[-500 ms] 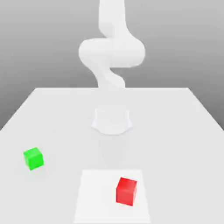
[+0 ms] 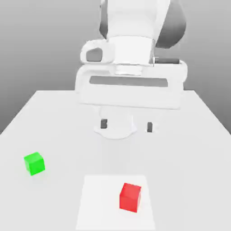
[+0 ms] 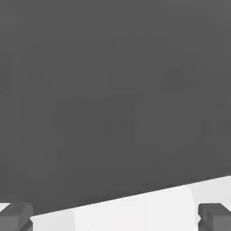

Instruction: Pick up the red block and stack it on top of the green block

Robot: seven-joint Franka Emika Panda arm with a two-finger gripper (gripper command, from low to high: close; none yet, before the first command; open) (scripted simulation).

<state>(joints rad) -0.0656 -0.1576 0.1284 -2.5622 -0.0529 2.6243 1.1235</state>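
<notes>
Red block (image 2: 130,197) sits flat on a paler square patch (image 2: 99,203) of the white table (image 2: 189,149), near the front edge, one corner edge turned toward the viewer; being a cube, it has no long axis. The green block (image 2: 34,163) rests well apart, toward the exterior view's left. Since half a second ago, both blocks have stayed put while the gripper (image 2: 127,125) has swung into sight above the table, fingers (image 2: 104,123) spread wide, grasping nothing.

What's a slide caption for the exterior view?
Open hand above white table; small red cube and green cube apart.
</notes>
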